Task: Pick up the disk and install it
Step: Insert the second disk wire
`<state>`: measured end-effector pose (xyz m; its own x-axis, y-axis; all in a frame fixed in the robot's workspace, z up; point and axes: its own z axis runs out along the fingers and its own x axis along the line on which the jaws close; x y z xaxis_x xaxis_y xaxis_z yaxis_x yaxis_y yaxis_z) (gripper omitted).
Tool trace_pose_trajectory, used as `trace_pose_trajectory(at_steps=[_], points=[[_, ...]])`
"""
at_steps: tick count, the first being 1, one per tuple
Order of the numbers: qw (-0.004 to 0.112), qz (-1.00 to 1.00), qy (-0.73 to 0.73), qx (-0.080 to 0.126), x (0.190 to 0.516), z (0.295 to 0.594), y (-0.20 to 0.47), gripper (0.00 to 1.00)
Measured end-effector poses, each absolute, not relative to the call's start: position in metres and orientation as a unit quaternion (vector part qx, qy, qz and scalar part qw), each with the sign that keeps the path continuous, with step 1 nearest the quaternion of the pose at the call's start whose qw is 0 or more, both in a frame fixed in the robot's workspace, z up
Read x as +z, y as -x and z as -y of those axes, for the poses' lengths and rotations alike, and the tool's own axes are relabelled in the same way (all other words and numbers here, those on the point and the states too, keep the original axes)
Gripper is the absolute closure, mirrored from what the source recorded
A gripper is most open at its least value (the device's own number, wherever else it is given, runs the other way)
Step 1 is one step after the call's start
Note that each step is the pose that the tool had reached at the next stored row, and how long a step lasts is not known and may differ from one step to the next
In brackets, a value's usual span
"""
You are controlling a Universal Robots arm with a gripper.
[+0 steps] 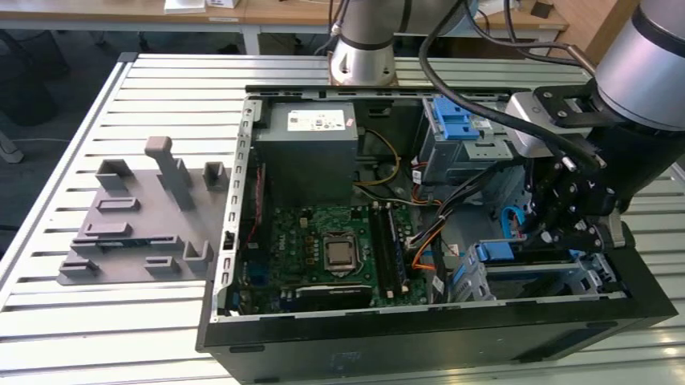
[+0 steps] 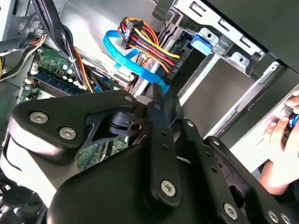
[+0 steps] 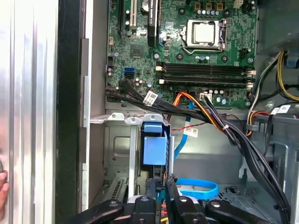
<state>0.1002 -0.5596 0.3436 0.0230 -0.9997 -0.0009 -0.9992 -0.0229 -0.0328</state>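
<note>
End effector (image 1: 560,227): black, jointed, grip state can't tell | disk (image 3: 154,148): glossy blue bracket just ahead, inside grey metal bay (image 3: 119,154) | table (image 1: 128,321): ribbed aluminium.

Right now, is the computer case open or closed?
Open. The computer case has no side cover; its green circuit board and cables lie exposed.

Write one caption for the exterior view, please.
Robot arm's black gripper lowered inside the open black computer case, beside the blue-bracketed drive bay.

Silver-grey arm (image 1: 653,60) — black linkage gripper (image 1: 567,212), silver screws, black cables.
</note>
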Motion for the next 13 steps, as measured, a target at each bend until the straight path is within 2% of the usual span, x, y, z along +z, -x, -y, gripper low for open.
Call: trace_pose_trajectory(at_steps=[2, 3, 4, 5, 13], points=[[0.012, -0.699, 0.715, -0.011, 0.3443, 0.5596, -0.1002, 0.78], [0.012, -0.699, 0.715, -0.011, 0.3443, 0.5596, -0.1002, 0.84], [0.012, -0.699, 0.715, -0.011, 0.3444, 0.5596, -0.1002, 0.84], [0.012, -0.699, 0.715, -0.011, 0.3445, 0.5596, -0.1002, 0.89], [0.012, -0.699, 0.715, -0.011, 0.3449, 0.5596, -0.1002, 0.89]])
